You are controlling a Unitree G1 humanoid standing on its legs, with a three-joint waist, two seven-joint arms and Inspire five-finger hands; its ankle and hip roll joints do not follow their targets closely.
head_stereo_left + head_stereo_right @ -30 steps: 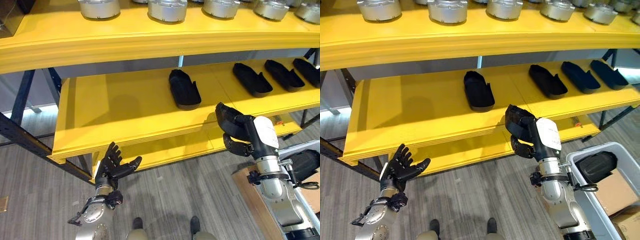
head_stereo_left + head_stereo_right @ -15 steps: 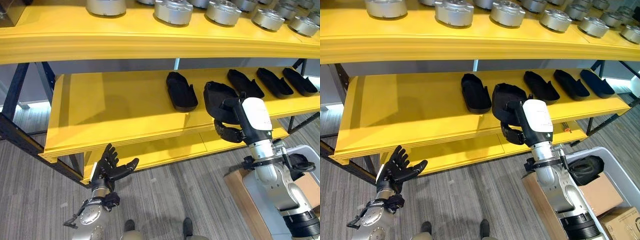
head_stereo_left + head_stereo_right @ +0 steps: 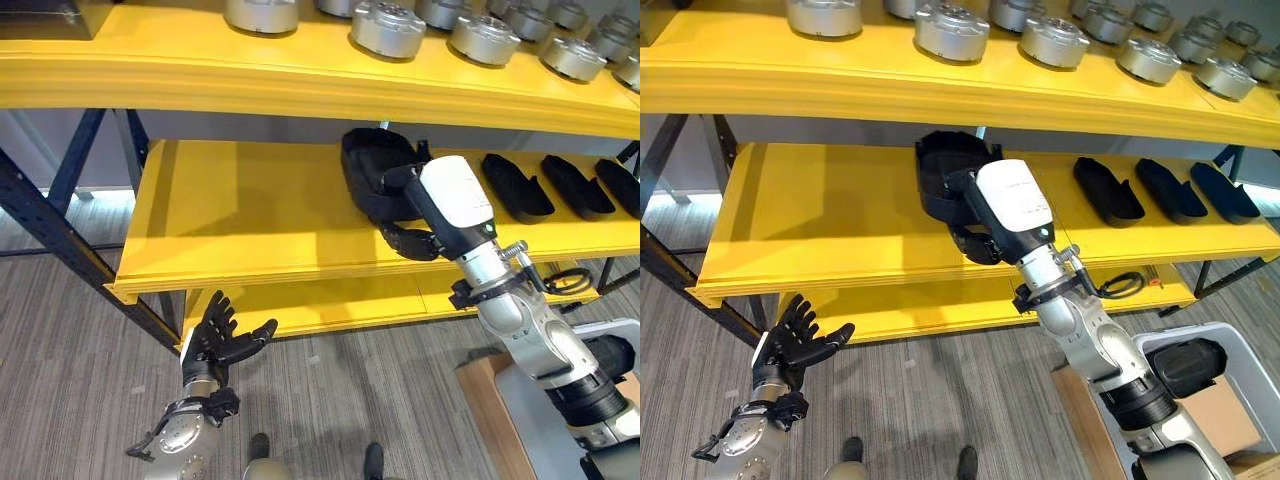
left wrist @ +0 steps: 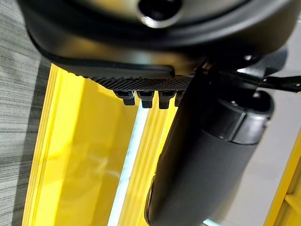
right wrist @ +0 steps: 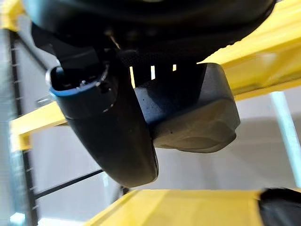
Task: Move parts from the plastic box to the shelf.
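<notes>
My right hand (image 3: 412,238) is shut on a black moulded part (image 3: 368,168) and holds it tilted over the middle board of the yellow shelf (image 3: 250,215), left of three like black parts (image 3: 515,186) lying in a row. In the right wrist view the thumb (image 5: 108,127) curls round the part (image 5: 197,120). Whether another part lies behind the held one I cannot tell. My left hand (image 3: 222,340) hangs open low at the left, below the shelf's front edge. The grey plastic box (image 3: 1232,338) stands at the lower right with a black part (image 3: 1185,365) in it.
The top board carries a row of several round silver parts (image 3: 386,26). Dark blue shelf posts (image 3: 60,225) slant down at the left. A cardboard box (image 3: 1222,402) sits beside the plastic box. The left half of the middle board (image 3: 810,210) is bare.
My right hand has carried the black part up and to the left, from before the shelf's front edge to over the middle board. The camera has shifted. The left hand stays low and open.
</notes>
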